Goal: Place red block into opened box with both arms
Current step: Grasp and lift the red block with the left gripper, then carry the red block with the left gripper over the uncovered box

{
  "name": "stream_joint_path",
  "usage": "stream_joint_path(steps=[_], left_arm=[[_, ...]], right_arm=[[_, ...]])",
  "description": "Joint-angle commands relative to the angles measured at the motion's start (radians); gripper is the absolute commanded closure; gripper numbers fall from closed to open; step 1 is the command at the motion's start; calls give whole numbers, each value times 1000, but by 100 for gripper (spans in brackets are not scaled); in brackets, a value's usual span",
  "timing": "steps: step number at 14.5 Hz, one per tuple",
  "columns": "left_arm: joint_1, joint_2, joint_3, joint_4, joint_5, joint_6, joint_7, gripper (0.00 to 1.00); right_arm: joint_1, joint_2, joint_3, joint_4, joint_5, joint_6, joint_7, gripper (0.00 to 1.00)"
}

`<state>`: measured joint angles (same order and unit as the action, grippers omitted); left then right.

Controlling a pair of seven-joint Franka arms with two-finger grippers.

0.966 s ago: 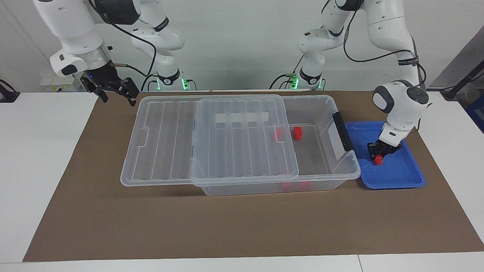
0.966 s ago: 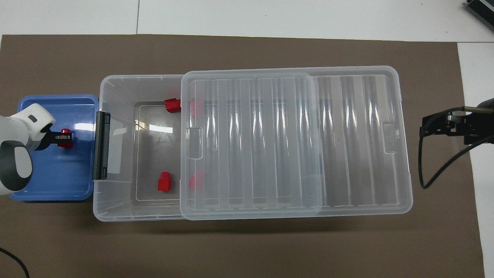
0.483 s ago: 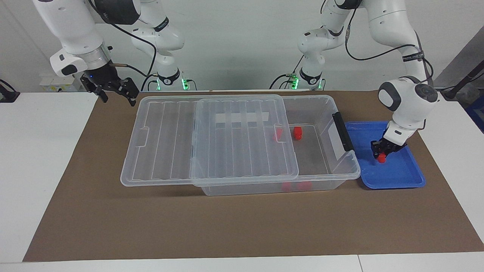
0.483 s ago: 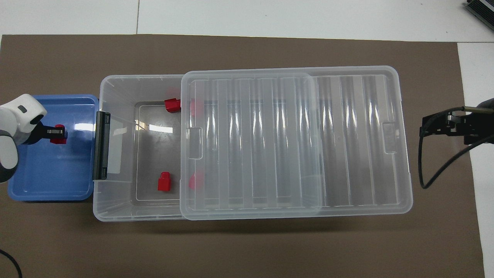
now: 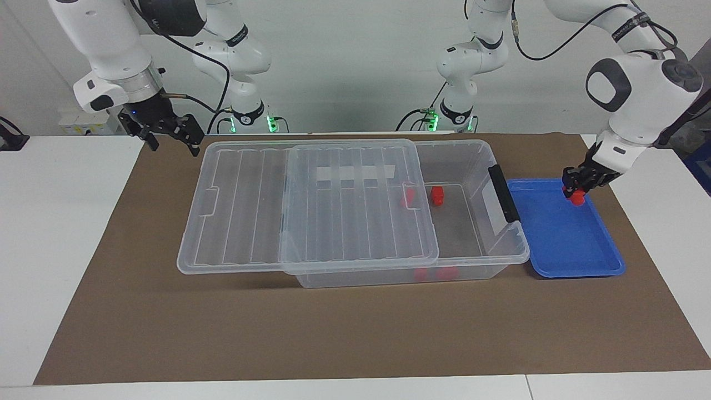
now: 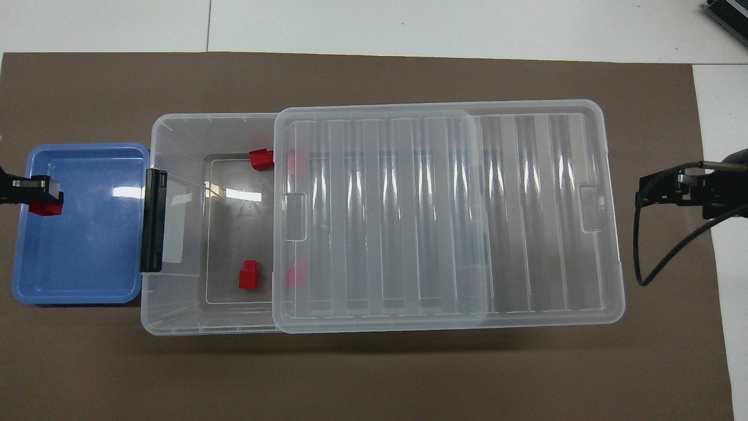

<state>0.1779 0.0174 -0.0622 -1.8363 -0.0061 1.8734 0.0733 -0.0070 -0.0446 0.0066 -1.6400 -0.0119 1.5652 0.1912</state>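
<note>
Left hand (image 5: pixel 577 186) clenched on one red block (image 5: pixel 578 198), held in the air over the blue tray (image 5: pixel 577 261), around the middle of it; block hangs below the fingertips, pinched at its top. Right hand (image 5: pixel 169 133) waits above the surface off the lid's end, toward the right arm's end of the table, released and holding nothing. Handling, as judgement: block looks small, rigid moulded plastic, light, not fragile; smooth faces could slip or swivel in a narrow pinch, so grip across two flat sides and carry it slowly. The stepped top seen on the blocks in the box suggests a narrower stub, easier to pinch but less secure. The box (image 5: pixel 502 244) stands beside the tray, its ribbed lid (image 5: pixel 311 222) slid toward the right arm's end, leaving the end by the black handle (image 5: pixel 502 191) open. Counts: two arms, two hands; one box, one lid, one tray. Red blocks: one held, two plainly visible in the open part (image 6: pixel 249 275) (image 6: pixel 260 158), and two reddish shapes blurred under the lid edge (image 6: pixel 295 273), likely blocks or reflections, cannot tell. Tray otherwise empty of blocks.
</note>
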Motion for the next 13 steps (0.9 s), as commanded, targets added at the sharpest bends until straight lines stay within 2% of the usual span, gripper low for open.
stream_joint_path(steps=[1, 5, 9, 13], left_arm=[[-98, -49, 7, -1, -29, -53, -195, 100], [-251, -68, 4, -17, -32, -30, -475, 100], [-366, -77, 4, -84, -32, 104, -643, 100], [-413, -60, 4, -193, -32, 295, -716, 100]], right_arm=[[-16, 5, 9, 11, 6, -16, -18, 0], [-16, 5, 10, 11, 6, -16, -18, 0], [-16, 5, 9, 11, 6, -16, -18, 0], [-16, 5, 9, 11, 6, -16, -18, 0]])
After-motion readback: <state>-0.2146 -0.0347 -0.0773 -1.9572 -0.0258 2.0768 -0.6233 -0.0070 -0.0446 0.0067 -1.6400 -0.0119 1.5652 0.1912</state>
